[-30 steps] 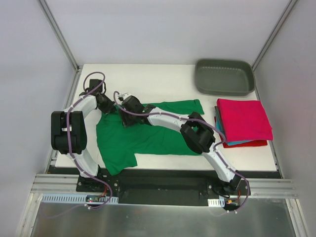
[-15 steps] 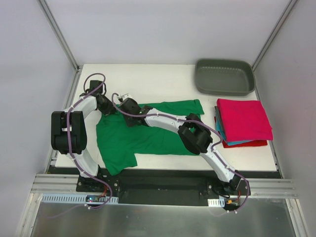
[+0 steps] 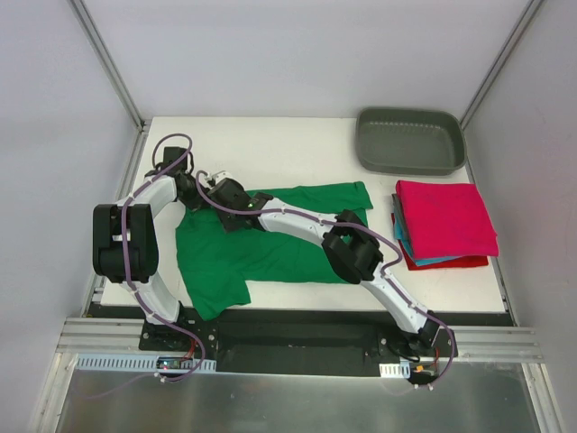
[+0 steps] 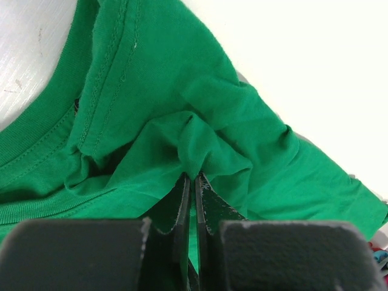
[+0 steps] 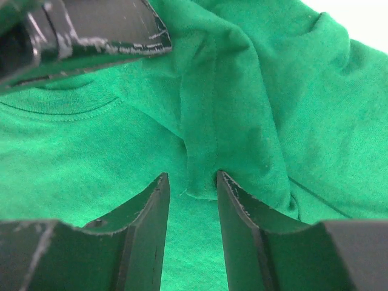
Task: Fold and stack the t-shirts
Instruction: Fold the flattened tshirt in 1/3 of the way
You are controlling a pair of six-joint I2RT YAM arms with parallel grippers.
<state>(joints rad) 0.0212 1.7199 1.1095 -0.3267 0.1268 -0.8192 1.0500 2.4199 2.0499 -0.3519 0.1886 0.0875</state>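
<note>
Top external view: the green t-shirt (image 3: 270,257) is seen spread on the table (image 3: 288,149), with folded t-shirts (image 3: 446,216) stacked well apart at the right. A bunched fold near its collar is pinched by the closed left gripper (image 4: 194,177); the right gripper (image 5: 192,177) is held narrowly parted at another fold

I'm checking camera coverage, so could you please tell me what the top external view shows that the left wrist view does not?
Only top external: the grey tray at the table's far right corner and the right arm reaching across the cloth. Only left wrist: the left gripper pinched shut on a bunched fold beside the collar. Both: the green t-shirt spread on the white table.
</note>
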